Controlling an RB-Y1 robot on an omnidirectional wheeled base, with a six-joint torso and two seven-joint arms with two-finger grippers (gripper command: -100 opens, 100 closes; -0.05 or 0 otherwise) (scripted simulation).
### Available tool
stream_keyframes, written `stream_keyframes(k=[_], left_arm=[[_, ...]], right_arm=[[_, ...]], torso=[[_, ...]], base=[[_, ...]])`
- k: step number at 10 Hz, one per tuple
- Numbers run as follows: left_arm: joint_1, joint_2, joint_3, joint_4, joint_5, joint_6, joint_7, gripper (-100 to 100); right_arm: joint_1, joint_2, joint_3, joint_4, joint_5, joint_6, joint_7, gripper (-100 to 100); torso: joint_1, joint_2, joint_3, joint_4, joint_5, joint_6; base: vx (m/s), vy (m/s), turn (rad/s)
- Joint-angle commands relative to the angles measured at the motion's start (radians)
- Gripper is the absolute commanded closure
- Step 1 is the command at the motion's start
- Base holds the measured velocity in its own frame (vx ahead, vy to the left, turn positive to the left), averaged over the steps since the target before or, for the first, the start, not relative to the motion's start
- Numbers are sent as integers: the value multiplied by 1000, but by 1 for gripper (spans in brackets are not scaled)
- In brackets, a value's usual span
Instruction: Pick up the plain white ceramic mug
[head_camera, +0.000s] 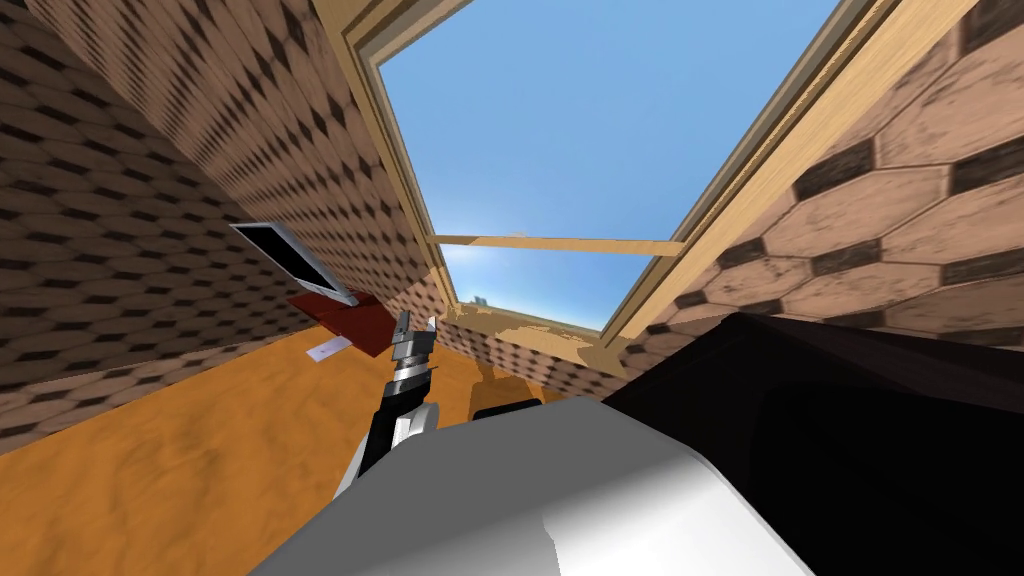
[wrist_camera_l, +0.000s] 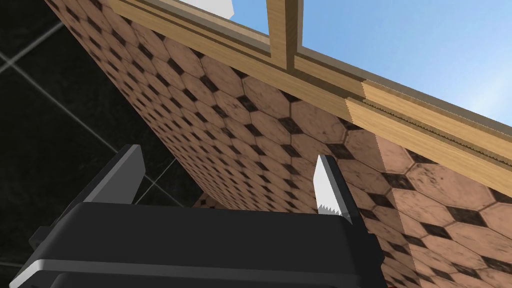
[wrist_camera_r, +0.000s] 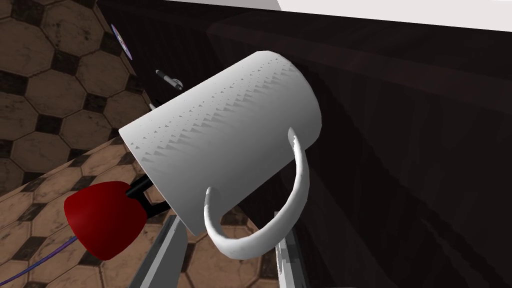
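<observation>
The right end effector (wrist_camera_r: 227, 220) is seen open at the white mug's looped handle, with a gap between the fingers and the handle, so the mug is not yet held. The mug stands upright, with its handle turned back toward the end effector's body. A dark brown surface (wrist_camera_r: 410, 150) is seen close behind it. Just past the mug's rim, a red domed shade (wrist_camera_r: 100, 220) on a black stem is seen, with a thin blue cable (wrist_camera_r: 35, 260) trailing from it over brown hexagon tiling. Farther off, a dark pen (wrist_camera_r: 167, 79) is seen near the edge of the dark surface.

In the head view, the left end effector (head_camera: 415, 335) is just left of centre, its fingers spread wide with nothing between them. Beyond it, farther left, a dark red object (head_camera: 350, 322) and a white slip (head_camera: 330, 348) are seen on an orange surface (head_camera: 200, 460), and a white-framed dark panel (head_camera: 290, 258) is set farther back. A black area (head_camera: 850, 450) is seen at 3 o'clock.
</observation>
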Motion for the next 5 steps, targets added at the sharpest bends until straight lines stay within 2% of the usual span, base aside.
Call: stream_keyframes(k=[1,2,3,4,5], left_arm=[[0,0,0,0,0,0,0,0],[0,0,0,0,0,0,0,0],[0,0,0,0,0,0,0,0],[0,0,0,0,0,0,0,0],[0,0,0,0,0,0,0,0]], right_arm=[[1,2,0,-10,-21,5,50,100],[-7,4,-12,-13,-68,4,85,100],[-7,4,-12,-13,-69,4,116,100],[-7,4,-12,-13,-69,4,123,100],[-15,6,-25,-16,-117,3,161,100]], torso=[[0,0,0,0,0,0],[0,1,0,0,0,-2],[1,1,0,0,-1,-1],[1,2,1,1,-2,-2],[1,3,2,1,-2,-3]], base=[[82,-24,-118],[92,-17,-195],[72,-20,-136],[29,-9,-7],[67,-30,-208]])
